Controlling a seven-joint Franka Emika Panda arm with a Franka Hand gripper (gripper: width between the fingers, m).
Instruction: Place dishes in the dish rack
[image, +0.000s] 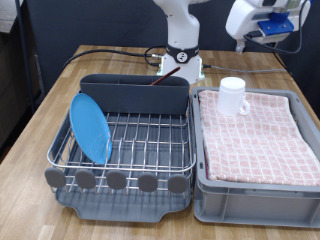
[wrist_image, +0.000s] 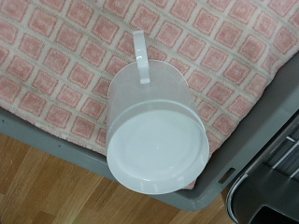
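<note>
Mug (wrist_image: 154, 126) inverted on checked cloth (wrist_image: 56, 56), looks light, rigid, slick-walled (I'd grip its handle (wrist_image: 140, 56) or wall); gripper (image: 262, 28) hovers above, opening unreadable.

- No text, label, brand, number or sign can be read in either view.
- The mug (wrist_image: 154, 126) has a plain white underside.
- The pink checked cloth (wrist_image: 75, 56) under the mug carries only its pattern.
</note>
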